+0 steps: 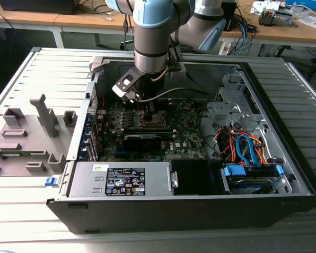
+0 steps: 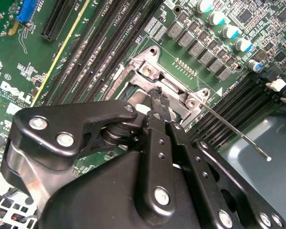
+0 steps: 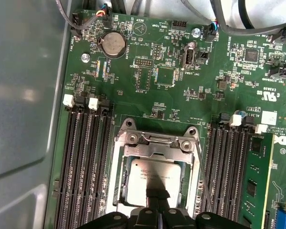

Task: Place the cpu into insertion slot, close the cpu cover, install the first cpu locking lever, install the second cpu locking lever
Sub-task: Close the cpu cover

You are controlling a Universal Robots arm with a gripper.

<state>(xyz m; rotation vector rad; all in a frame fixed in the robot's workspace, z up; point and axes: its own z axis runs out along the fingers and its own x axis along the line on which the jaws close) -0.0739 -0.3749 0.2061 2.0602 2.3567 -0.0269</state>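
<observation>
The gripper's fingers are pressed together, tips down at the metal top of the one cpu, seated in the insertion slot. One cpu cover frames it. One locking lever stands unlatched just beside.

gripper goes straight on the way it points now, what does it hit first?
Most likely the cpu. In the first wrist view the gripper, fingers shut, points at its silvery top. Depth is unclear, so the gap may be very small.
</observation>
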